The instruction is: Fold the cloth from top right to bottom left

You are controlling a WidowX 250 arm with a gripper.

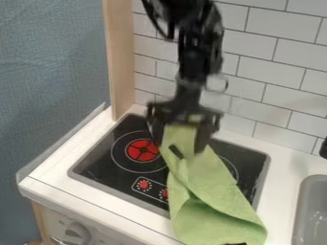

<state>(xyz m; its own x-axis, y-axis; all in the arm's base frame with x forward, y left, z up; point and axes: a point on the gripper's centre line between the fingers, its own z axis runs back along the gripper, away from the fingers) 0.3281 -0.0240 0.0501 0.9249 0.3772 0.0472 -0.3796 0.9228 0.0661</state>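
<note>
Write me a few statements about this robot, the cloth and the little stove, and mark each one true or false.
1. The cloth is green. True.
2. The robot's gripper is at the cloth's upper end. True.
3. The cloth lies inside the sink. False: it runs down over the stove and onto the white counter; the sink is off to the right.
4. The cloth is folded into a flat, neat square. False: it is long, narrow and bunched toward the top.
</note>
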